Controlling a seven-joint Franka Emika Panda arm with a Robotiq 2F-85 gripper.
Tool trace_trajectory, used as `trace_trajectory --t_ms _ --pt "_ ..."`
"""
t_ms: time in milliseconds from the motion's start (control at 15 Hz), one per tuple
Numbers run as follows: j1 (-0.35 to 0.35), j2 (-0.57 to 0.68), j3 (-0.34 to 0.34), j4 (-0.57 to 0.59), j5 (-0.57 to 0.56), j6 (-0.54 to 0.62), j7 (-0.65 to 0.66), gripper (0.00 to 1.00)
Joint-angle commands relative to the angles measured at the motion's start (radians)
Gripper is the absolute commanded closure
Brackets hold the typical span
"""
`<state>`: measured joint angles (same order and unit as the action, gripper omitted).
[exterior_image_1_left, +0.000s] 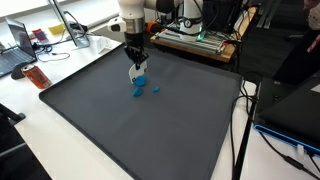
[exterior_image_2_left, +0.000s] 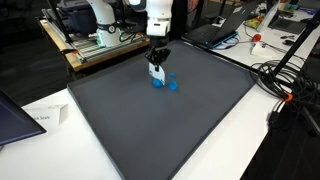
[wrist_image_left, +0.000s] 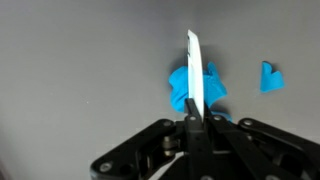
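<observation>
Grip: hand (exterior_image_1_left: 137, 66) clamped tight on thin white strip (wrist_image_left: 193, 70). It is held by the top end, so the rest hangs free, upright and edge-on. Strip's low end is at or just over larger blue piece (wrist_image_left: 178, 88); contact: cannot tell. 2nd, smaller blue piece (wrist_image_left: 269, 76) lies just beside. Both sit on dark mat (exterior_image_1_left: 120, 130) covering worktop (exterior_image_1_left: 40, 110), twd. rear.
</observation>
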<state>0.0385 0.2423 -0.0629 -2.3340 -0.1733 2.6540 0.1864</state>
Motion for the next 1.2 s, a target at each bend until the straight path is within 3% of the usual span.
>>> trace_trajectory --t_ms 0,1133 --pt "0.018 0.04 -0.035 0.027 -0.055 -0.03 0.058 0.99" --pt "0.017 0.117 -0.054 0.074 -0.038 -0.064 0.06 0.99"
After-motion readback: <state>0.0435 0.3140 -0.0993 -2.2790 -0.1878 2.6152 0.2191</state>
